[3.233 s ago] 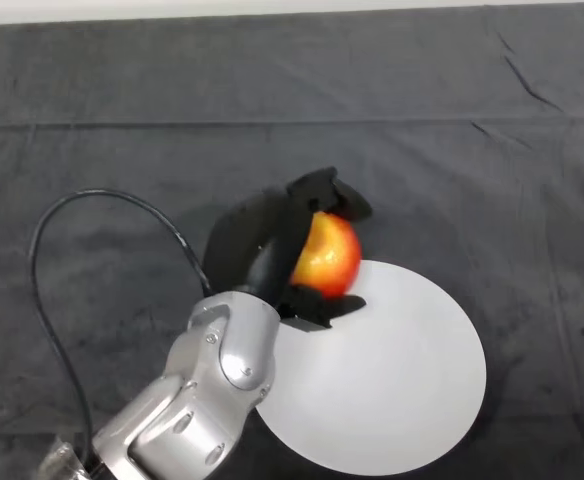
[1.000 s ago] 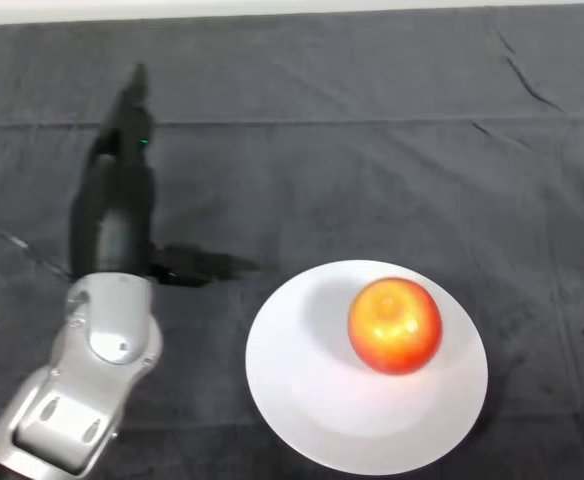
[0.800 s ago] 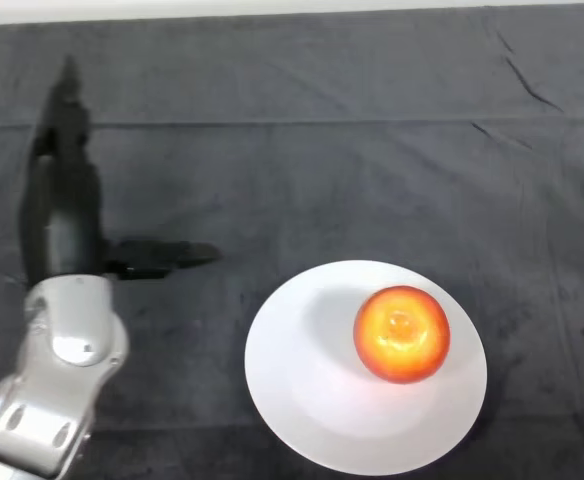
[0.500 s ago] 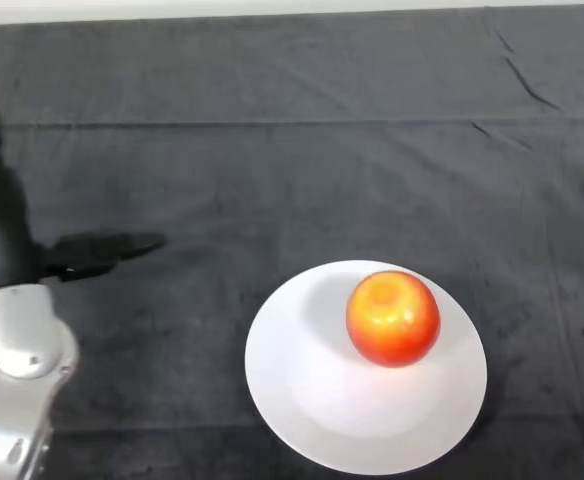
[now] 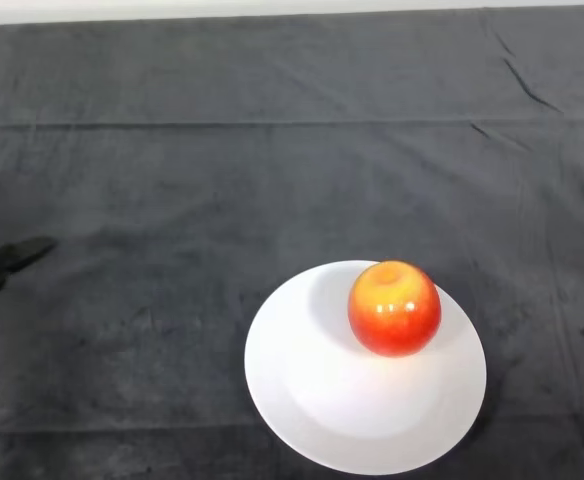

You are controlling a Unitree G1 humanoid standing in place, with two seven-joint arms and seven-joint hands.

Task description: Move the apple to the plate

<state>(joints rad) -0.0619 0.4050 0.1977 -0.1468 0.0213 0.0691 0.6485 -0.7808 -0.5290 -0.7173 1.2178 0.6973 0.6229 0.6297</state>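
Dark cloth [image 5: 272, 170], apple [image 5: 394, 308] on white plate [image 5: 322, 400] — upright

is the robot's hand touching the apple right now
Apart. The head view shows the hand at the left edge, dark cloth between it and the apple on the plate.

apple [image 5: 394, 308]: red-orange, upright, on plate's far-right part | plate [image 5: 312, 410]: white, round

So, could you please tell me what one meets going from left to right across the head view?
Black hand at the left edge → white plate → apple resting on the plate's right part.
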